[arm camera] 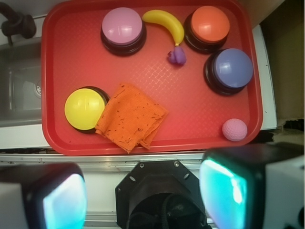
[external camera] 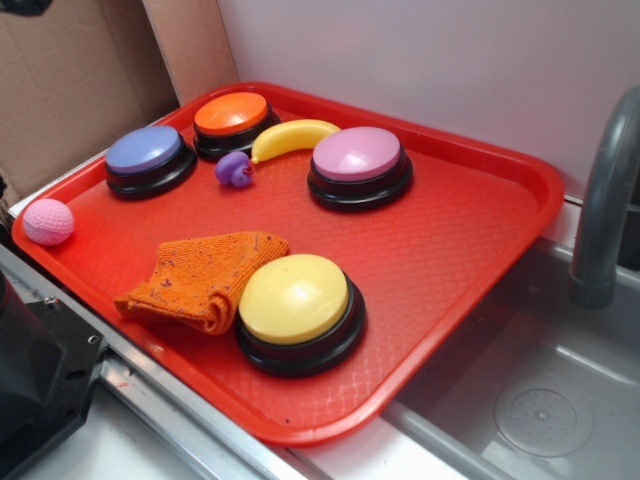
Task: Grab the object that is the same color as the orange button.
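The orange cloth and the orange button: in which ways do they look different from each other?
The orange cloth is flat, folded, knitted and speckled dark; the orange button is a smooth, glossy dome on a black base. The cloth lies against the yellow button; the orange button sits at the tray's opposite end, near the banana. Both share the same orange.

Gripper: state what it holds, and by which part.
Nothing. The gripper is open, its fingers apart with nothing between them; the orange cloth lies untouched on the tray.
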You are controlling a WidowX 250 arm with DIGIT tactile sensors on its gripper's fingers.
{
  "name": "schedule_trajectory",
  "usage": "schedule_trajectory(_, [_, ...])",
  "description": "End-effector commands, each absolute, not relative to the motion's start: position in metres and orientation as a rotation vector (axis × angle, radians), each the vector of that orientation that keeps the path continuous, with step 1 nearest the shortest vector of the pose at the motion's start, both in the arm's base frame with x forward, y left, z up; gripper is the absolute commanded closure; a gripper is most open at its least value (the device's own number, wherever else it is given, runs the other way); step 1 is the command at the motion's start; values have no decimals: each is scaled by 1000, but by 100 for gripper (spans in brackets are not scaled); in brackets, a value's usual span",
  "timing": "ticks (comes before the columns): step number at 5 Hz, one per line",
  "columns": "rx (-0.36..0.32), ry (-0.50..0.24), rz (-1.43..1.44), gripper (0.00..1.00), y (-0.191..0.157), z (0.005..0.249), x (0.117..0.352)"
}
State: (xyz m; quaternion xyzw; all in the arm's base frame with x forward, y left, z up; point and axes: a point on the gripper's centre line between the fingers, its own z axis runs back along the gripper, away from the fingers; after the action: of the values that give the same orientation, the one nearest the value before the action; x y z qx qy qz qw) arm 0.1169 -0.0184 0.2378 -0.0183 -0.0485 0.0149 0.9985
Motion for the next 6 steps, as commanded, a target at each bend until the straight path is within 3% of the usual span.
schedule_trajectory(1, [-37,-97,30,0,-18,238,117])
schedule_trajectory(2, [-92,-98,226,0,-13,220,123])
schedule_trajectory(3, [-122,-73,480,0,-8,182,135])
schedule_trajectory(5, [-45,-62,704,0,-4,100,155])
schedule_trajectory(6, [-48,-65,775,0,-2,56,160])
